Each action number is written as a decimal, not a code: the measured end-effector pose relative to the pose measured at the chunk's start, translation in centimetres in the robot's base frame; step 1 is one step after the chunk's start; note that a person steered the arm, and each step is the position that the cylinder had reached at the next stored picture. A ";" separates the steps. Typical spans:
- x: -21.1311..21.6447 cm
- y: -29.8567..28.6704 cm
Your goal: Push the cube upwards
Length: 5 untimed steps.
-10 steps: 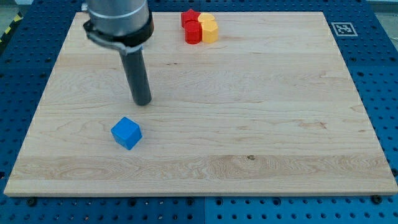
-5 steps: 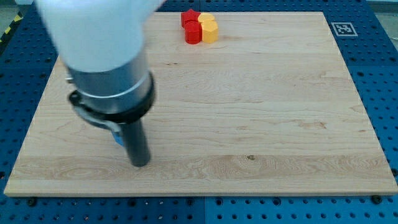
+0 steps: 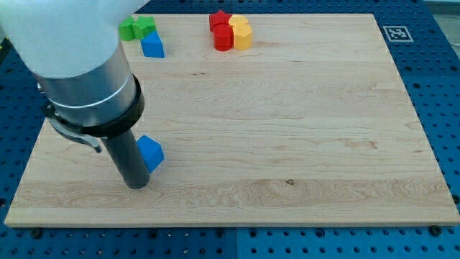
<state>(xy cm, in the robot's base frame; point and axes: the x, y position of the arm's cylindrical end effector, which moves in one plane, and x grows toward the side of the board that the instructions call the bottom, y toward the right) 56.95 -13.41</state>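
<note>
My tip (image 3: 136, 185) rests on the wooden surface (image 3: 302, 129); the blue cube (image 3: 151, 152) sits just up and right of it, touching the rod. There is no pincer here, only the rod. Far above lie another blue block (image 3: 152, 46), a green block (image 3: 136, 28), then red (image 3: 221, 32) and yellow (image 3: 242, 32) blocks.

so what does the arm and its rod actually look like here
The arm's upper body is pale white-grey and blurred at the view's top left. Below it sits a wide grey cylindrical section ringed by a black collar. From that collar a straight, dark grey rod runs down to my tip, a plain blunt round end. No cables, labels or markings show on it.
</note>
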 end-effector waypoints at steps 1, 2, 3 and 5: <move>0.0 0.0; 0.0 0.2; 0.0 0.2; 0.0 0.3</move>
<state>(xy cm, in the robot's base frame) 56.95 -13.16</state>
